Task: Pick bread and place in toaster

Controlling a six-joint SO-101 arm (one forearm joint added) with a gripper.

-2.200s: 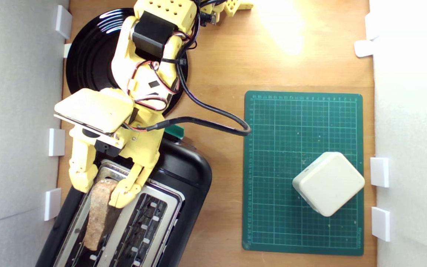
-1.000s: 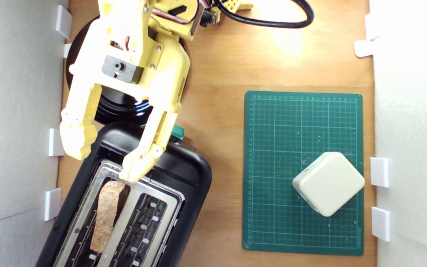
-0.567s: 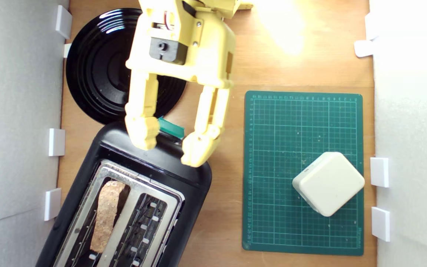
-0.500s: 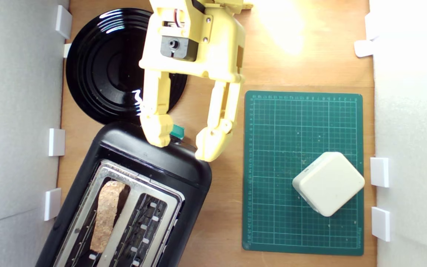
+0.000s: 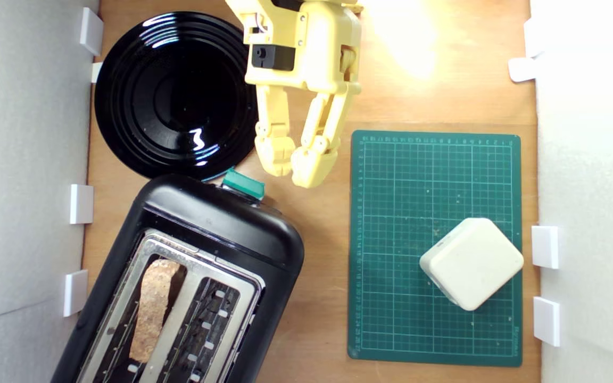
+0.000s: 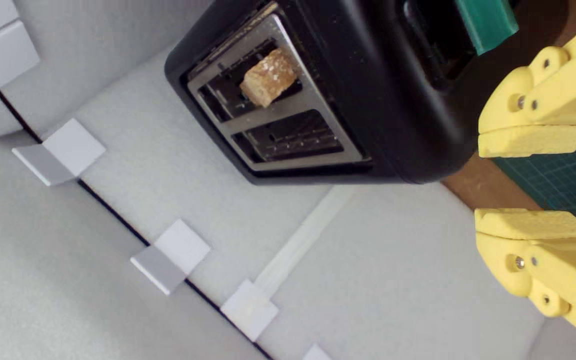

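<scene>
Wooden desk [image 5: 312, 298] boxed in by pale grey foam walls [image 5: 24, 159] with little white clips along the seams. The yellow pincer [image 5: 300, 162] hangs over bare wood, fingers slightly parted with nothing between them, so it's released. Just off its tips sits the black toaster [image 5: 221, 223], green lever knob [image 5: 243, 184] facing the pincer. The bread [image 5: 152, 308] stands on edge in one slot, crust poking above the silver top; it's the slot farther from the pincer, and the nearer slot [image 5: 205, 330] has only its wire guides. A glossy black plate [image 5: 141, 64] lies right beside the pincer on the exterior view's left. On the other side there's a green cutting mat [image 5: 391, 213] with a white rounded block [image 5: 471, 263] resting on it, well apart from the pincer.
</scene>
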